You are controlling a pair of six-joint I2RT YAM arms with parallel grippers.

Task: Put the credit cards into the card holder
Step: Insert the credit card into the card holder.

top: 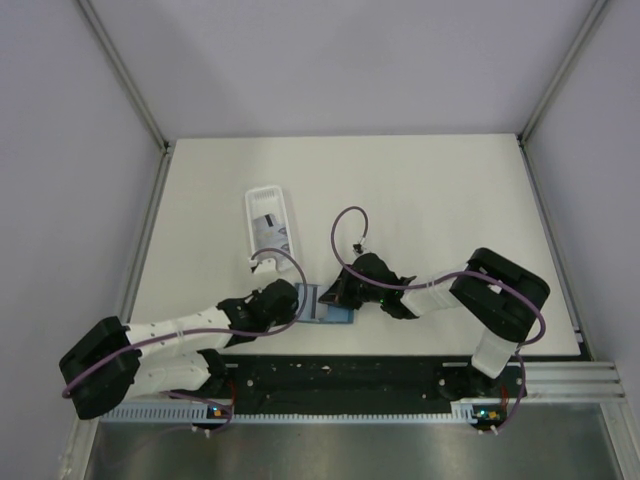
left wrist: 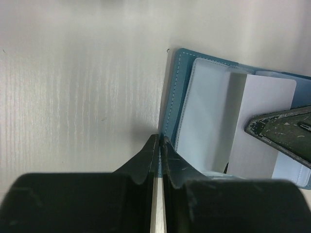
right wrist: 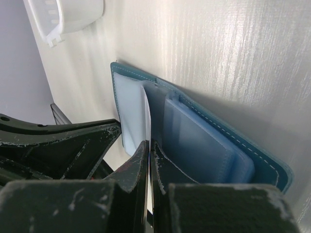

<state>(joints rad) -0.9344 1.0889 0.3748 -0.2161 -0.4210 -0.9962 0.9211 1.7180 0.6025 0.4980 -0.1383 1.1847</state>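
A white surface [top: 420,200] is carrying the teal card holder [right wrist: 218,145], which is lying open by the near edge and showing pale blue pockets. A white credit card [right wrist: 146,114] is standing edgewise inside it, with the right gripper [right wrist: 148,145] clamping it. The left gripper [left wrist: 159,141], jaws almost together, is pinching the holder's outer edge.

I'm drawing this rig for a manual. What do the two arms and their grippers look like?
Both the left arm and right arm have white tubular links with bulky black joint housings. A thin purple cable loops along each. The left gripper and right gripper are black, with tapering, scuffed fingers.
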